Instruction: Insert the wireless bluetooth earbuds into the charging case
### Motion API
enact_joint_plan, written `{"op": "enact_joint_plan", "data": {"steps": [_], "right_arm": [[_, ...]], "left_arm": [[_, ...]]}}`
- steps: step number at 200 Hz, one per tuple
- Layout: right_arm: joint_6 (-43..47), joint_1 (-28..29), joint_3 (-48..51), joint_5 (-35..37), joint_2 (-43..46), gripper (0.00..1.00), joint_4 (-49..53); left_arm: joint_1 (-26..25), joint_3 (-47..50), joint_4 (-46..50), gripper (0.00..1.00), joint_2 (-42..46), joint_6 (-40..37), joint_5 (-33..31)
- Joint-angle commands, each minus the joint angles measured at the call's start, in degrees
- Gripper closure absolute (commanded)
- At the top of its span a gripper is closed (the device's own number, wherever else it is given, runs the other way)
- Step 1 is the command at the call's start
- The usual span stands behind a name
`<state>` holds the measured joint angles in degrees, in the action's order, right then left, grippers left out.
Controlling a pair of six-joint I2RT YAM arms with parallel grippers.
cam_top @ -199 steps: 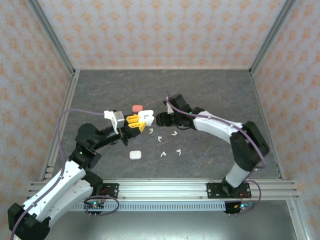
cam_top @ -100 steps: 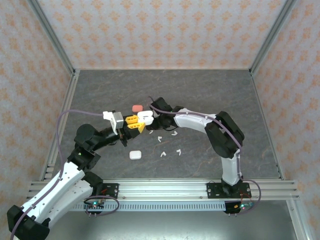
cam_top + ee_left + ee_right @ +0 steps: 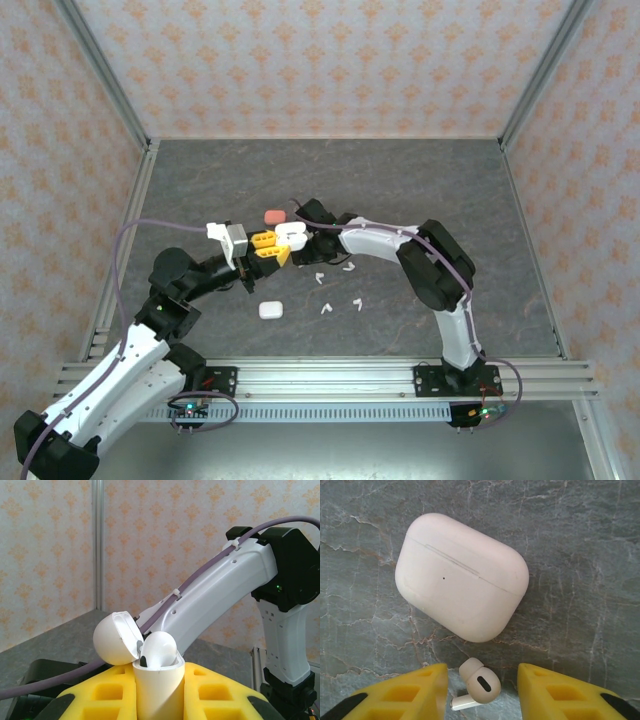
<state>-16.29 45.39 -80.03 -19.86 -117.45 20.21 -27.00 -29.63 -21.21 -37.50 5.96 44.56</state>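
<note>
Left wrist view: the left gripper [image 3: 159,679] is pinching an open white case [image 3: 159,695] upright, its yellow fingers [image 3: 237,697] pressing against both sides. The lid [image 3: 116,637] is hanging open to the left. One white earbud [image 3: 161,647] is sitting in the case's mouth, its rounded head sticking up above the rim. The right arm [image 3: 220,595] is crossing behind it.

In the right wrist view, the right gripper [image 3: 481,672] is pointing down at the table [image 3: 580,555] with its fingers spread. A second earbud [image 3: 479,682] is lying between the fingertips, with a clear gap showing on its right side; whether the left finger is touching its stem I cannot tell. Just beyond it, a closed white case [image 3: 461,577] is lying flat, apart from that earbud.

In the top external view, the two grippers are sitting close together. A pink case [image 3: 274,215] is lying just behind them. A small white case [image 3: 270,310] is lying nearer the arms' bases. Several loose earbuds [image 3: 326,309] are lying scattered nearby.
</note>
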Motion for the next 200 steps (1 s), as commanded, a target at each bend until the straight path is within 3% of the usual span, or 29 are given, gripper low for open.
{"op": "enact_joint_plan", "data": {"steps": [1, 119, 200], "right_arm": [[0.58, 0.67, -1.64, 1.47, -1.26, 0.61, 2.16], [2.3, 1.64, -1.99, 3.68, -2.01, 0.79, 4.11], [6.61, -2.98, 7.86, 7.51, 13.61, 0.81, -0.65]], "left_arm": [[-0.13, -1.82, -0.57, 1.0, 0.75, -0.86, 0.69], [-0.15, -1.64, 0.59, 1.0, 0.85, -1.38, 0.09], [-0.15, -1.22, 0.47, 1.0, 0.89, -1.06, 0.05]]}}
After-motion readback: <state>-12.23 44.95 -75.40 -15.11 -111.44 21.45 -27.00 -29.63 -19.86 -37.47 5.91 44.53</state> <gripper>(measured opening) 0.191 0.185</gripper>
